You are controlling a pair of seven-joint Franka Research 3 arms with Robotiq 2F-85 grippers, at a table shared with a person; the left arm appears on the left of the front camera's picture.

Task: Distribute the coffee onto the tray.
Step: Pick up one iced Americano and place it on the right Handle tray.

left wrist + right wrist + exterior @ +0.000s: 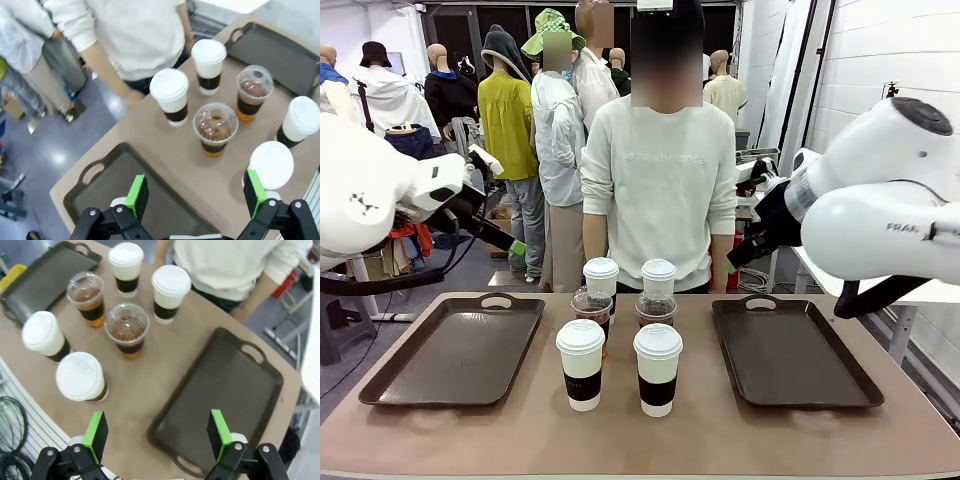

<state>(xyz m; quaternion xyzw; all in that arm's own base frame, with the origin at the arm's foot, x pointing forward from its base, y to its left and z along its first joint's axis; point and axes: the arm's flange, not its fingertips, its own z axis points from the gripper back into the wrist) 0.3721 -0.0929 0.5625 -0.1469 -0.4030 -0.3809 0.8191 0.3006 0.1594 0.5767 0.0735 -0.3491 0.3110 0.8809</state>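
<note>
The coffee (620, 325) stands packed in the middle of the table (620, 440), between the left tray (450, 350) and the right tray (795, 350), both bare. The risk is the crowding: a finger coming down beside one cup could knock over its neighbour, and a hard squeeze might buckle a wall or pop a lid. The left gripper (196, 195) and right gripper (157, 436) hang spread wide and empty. There are four white-lidded paper cups (581, 365) with dark sleeves and two clear dome-lidded cups (592, 310) of dark drink; how firmly the lids sit is unclear.
</note>
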